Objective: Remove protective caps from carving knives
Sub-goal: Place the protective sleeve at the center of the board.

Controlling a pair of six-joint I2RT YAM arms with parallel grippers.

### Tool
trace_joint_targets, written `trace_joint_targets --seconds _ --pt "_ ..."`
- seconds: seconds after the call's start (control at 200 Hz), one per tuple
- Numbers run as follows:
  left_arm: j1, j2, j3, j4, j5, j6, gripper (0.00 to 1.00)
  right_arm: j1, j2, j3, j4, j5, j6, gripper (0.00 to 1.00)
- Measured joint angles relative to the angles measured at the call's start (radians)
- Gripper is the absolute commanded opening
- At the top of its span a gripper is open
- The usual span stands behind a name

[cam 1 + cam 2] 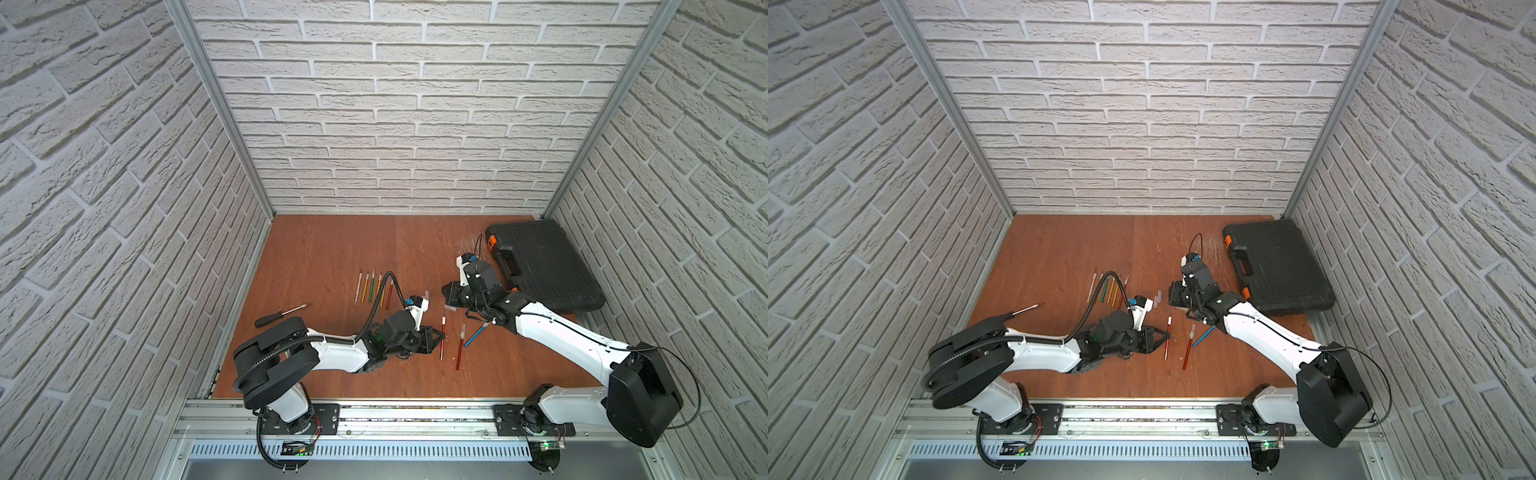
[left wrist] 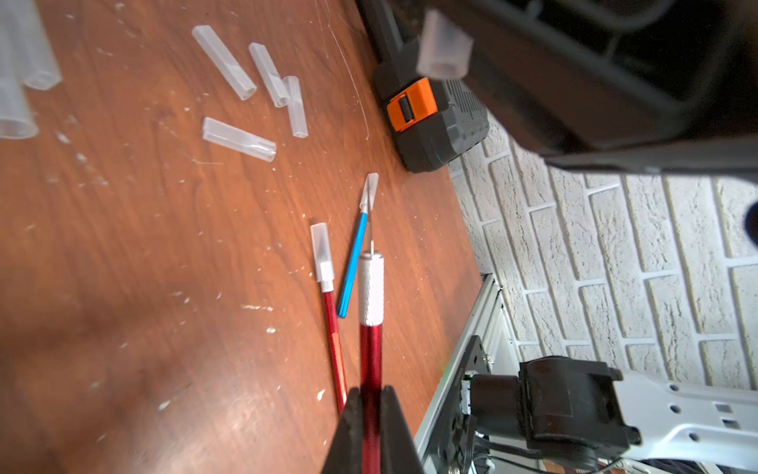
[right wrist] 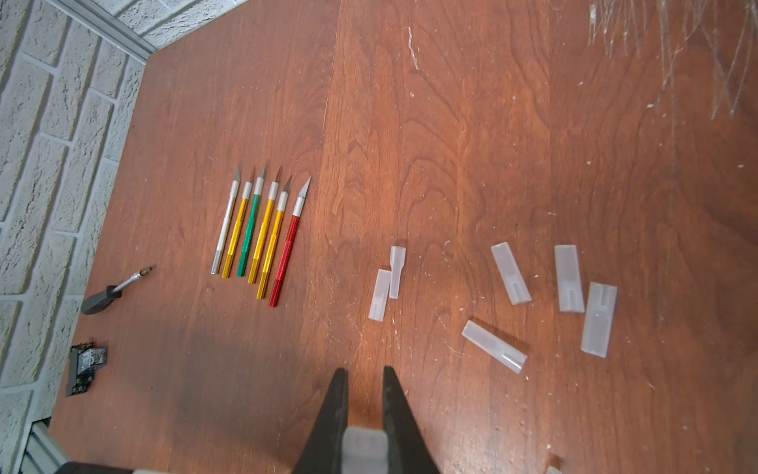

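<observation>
While a red-handled carving knife with a knurled silver collar [image 2: 371,353] is pinched by its handle in the left pincer [image 2: 370,390], its blade is shown bare and edge-on. A translucent whitish plastic cap [image 3: 365,445] is pinched in the right pincer [image 3: 364,371]. The two are held apart, so this cap is judged removed.

Set-down place, knife: a row of six uncapped knives, silver, gold, green, gold, gold, red [image 3: 258,230], is laid on the reddish-brown wooden counter [image 1: 332,249], beyond the left pincer and toward the left wall. Their long axes run near-to-far, roughly as the held knife's does in both top views, so little turning is judged needed. The left arm is the nearer. Bare wood is left beside the row's red end knife. The row is crossed in a top view by the left arm's black corrugated cable [image 1: 379,301].

Set-down place, cap: six loose translucent caps [image 3: 510,273] are scattered on the counter ahead of the right pincer, well apart from the row, with open wood between.

Outstanding: a thin red knife [image 2: 333,336] and a blue knife [image 2: 352,262], both capped, are laid just beside each other toward the front edge, between the arms.

Obstacles: a black plastic tool case with orange latches [image 1: 544,266] is set at the far right corner, and a black-handled screwdriver [image 1: 282,314] near the left edge. Both are judged well clear.
</observation>
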Motion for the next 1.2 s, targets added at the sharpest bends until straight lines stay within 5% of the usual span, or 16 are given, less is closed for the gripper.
trace_joint_targets --seconds 0.675,1.2 --pt "0.086 -0.358 -0.056 -0.378 -0.115 0.101 0.0 -0.008 0.236 0.018 -0.084 0.005 -0.107 0.12" --pt "0.105 -0.393 -0.082 -0.452 -0.129 0.112 0.0 0.01 0.403 0.131 -0.074 0.011 -0.112 0.14"
